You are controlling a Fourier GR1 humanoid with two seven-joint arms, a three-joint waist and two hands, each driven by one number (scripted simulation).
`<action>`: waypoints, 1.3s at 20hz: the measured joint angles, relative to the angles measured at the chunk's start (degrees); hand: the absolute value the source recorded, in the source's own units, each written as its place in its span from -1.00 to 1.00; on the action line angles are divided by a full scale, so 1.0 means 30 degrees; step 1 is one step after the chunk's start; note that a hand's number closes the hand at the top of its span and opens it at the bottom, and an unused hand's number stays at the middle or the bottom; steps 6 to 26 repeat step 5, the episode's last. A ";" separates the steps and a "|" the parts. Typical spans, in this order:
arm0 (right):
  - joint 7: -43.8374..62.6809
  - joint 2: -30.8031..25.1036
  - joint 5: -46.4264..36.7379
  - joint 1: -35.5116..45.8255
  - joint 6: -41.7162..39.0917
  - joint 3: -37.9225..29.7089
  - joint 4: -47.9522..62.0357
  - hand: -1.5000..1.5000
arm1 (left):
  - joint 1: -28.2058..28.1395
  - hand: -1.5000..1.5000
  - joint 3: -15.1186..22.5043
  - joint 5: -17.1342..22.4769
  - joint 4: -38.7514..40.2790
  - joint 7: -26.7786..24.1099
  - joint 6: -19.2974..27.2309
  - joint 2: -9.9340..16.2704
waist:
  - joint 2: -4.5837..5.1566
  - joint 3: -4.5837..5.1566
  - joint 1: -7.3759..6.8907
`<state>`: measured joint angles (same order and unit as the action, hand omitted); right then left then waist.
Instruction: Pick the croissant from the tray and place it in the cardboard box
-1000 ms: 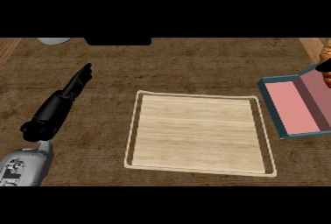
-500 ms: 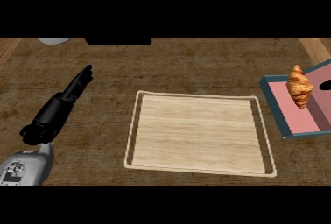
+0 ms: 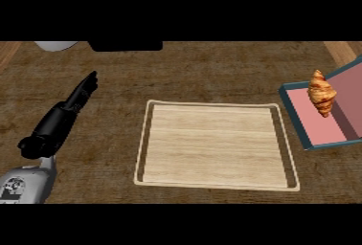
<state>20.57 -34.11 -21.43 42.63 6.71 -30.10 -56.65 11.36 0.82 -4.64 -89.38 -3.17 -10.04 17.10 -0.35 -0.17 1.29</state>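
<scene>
The croissant (image 3: 322, 93) stands on end, golden brown, over the left part of the box (image 3: 294, 119) at the view's right edge. The box has a teal rim and a pink inside, and part of it runs out of view. No hand touches the croissant. The light wooden tray (image 3: 141, 143) lies in the middle of the counter with nothing on it. My left hand (image 3: 62, 119) rests to the left of the tray, open, its fingers straight and pointing away from me. My right hand does not show.
The counter is dark brown wood. A white round object (image 3: 56, 45) and a dark object (image 3: 126, 45) sit at the far edge, upper left. A lighter wooden strip (image 3: 343, 50) shows at the upper right.
The croissant came in from the right edge and now stands over the box's left part. A dark shape beside it half a second ago is gone. The left hand has not moved.
</scene>
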 measured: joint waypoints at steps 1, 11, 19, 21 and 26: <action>-0.0315 0.0183 0.0453 -0.0263 0.0589 -0.0673 -0.0087 -1.00 | 0.0002 0.00 0.0051 -0.0066 0.0056 -0.0004 0.0054 -0.0082 | 0.0022 0.0006 -0.0012; -0.1463 0.0111 0.2159 -0.1468 0.1654 -0.2915 -0.0611 -1.00 | 0.0075 0.00 0.0046 -0.0127 -0.0035 -0.0029 -0.0051 -0.0104 | 0.0059 0.0024 -0.0118; -0.1463 0.0111 0.2159 -0.1468 0.1654 -0.2915 -0.0611 -1.00 | 0.0075 0.00 0.0046 -0.0127 -0.0035 -0.0029 -0.0051 -0.0104 | 0.0059 0.0024 -0.0118; -0.1463 0.0111 0.2159 -0.1468 0.1654 -0.2915 -0.0611 -1.00 | 0.0075 0.00 0.0046 -0.0127 -0.0035 -0.0029 -0.0051 -0.0104 | 0.0059 0.0024 -0.0118; -0.1463 0.0111 0.2159 -0.1468 0.1654 -0.2915 -0.0611 -1.00 | 0.0075 0.00 0.0046 -0.0127 -0.0035 -0.0029 -0.0051 -0.0104 | 0.0059 0.0024 -0.0118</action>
